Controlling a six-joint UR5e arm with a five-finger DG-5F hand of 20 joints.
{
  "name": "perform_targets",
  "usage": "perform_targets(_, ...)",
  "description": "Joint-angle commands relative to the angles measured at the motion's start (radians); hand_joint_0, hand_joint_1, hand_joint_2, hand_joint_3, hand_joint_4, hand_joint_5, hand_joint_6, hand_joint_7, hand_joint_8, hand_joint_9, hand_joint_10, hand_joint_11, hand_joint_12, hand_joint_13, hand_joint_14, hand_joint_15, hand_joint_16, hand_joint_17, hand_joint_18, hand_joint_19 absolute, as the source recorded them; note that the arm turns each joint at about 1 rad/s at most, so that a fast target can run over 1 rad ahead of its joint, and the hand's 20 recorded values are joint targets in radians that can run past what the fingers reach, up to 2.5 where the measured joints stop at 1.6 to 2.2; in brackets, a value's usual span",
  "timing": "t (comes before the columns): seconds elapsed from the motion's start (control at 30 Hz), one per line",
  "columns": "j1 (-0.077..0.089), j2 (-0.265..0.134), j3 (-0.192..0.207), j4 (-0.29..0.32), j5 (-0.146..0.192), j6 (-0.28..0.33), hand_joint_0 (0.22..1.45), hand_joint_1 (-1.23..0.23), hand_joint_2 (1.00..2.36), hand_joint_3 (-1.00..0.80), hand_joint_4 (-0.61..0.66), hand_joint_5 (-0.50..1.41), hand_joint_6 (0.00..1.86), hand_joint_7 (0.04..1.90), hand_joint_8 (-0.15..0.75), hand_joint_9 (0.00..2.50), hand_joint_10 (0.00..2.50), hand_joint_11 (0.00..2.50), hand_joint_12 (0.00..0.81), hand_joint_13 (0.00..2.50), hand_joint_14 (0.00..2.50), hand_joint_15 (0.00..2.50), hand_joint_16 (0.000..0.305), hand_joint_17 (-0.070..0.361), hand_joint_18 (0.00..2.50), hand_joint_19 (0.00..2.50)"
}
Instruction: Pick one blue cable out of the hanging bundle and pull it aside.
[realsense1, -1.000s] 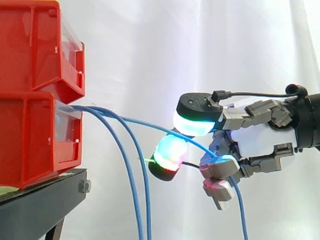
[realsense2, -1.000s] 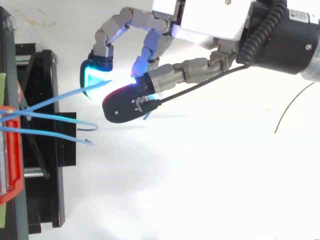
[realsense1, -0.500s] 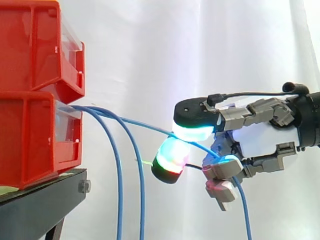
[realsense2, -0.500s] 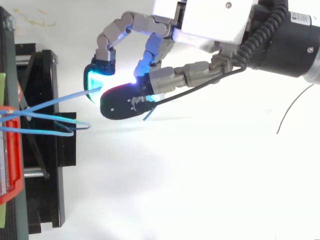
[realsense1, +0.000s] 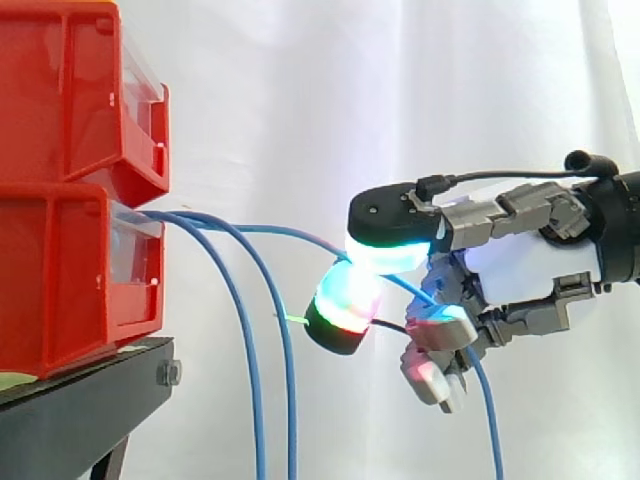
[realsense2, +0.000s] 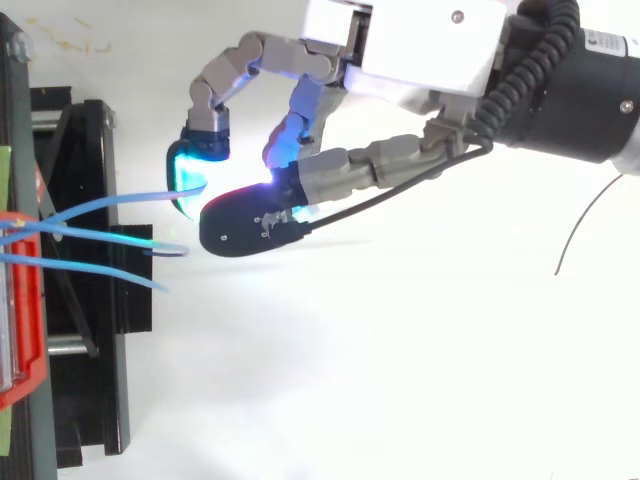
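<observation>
Firstly, the side view shows the hand (realsense1: 530, 270) at the right with its fingers curled, its glowing pads (realsense1: 385, 258) pinching one thin blue cable (realsense1: 280, 229) that runs from the front of the lower red plastic bin (realsense1: 60, 270) across to the hand and drops below it, well apart from two other blue cables (realsense1: 251, 360) hanging near the black metal stand (realsense1: 70, 410). From above, the hand (realsense2: 420, 40) lies at the upper right; the pinched cable (realsense2: 110, 201) spans from the bin side to a cyan pad (realsense2: 190, 175), angled away from the other two (realsense2: 120, 277).
</observation>
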Motion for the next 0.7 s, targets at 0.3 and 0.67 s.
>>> perform_targets(0.3,0.019,0.043,0.000,-0.094,0.003,0.011,0.58,-0.79,1.02,0.03,-0.14,-0.10,0.92,1.00,0.252,1.06,0.02,0.64,0.362,0.88,0.02,0.62,0.047,0.107,0.81,0.73)
perform_targets(0.67,0.026,0.043,0.000,-0.117,-0.002,0.046,0.57,-0.78,1.02,-0.04,-0.18,-0.12,0.92,0.94,0.201,0.72,0.01,0.40,0.334,0.64,0.02,0.51,0.041,0.092,0.50,0.67)
